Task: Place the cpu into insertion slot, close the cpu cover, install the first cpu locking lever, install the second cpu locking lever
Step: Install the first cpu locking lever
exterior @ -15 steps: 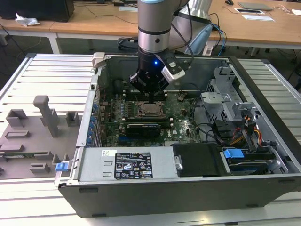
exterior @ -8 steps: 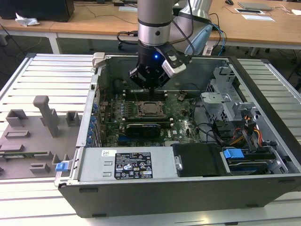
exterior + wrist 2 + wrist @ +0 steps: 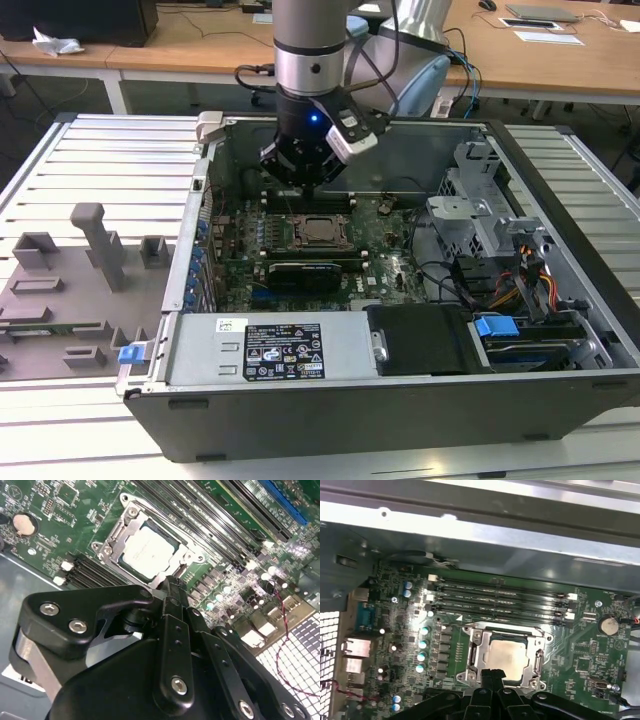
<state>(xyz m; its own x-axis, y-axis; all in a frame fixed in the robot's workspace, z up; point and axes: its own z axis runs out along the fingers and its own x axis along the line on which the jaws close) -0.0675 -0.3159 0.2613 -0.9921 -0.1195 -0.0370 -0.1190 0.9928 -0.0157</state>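
The cpu (image 3: 509,657) (image 3: 150,550) (image 3: 320,231) lies flat in the insertion slot on the green board, pale metal top facing up. The silver cpu cover (image 3: 477,650) (image 3: 131,517) lies down around it, and the slot itself is hidden beneath both. A thin metal lever (image 3: 505,626) runs along the cover's edge on the memory-slot side; I cannot tell whether it is latched. My gripper (image 3: 492,674) (image 3: 170,582) (image 3: 300,182) hangs just above the socket. Its black fingers are shut together with nothing between them.
Long memory slots (image 3: 500,595) lie beside the socket. A black expansion card (image 3: 315,270) stands in front of it. The case wall (image 3: 400,150), drive cage (image 3: 480,215), cables (image 3: 500,280) and power supply (image 3: 270,350) ring the board. Grey fixtures (image 3: 100,245) sit at the exterior view's left.
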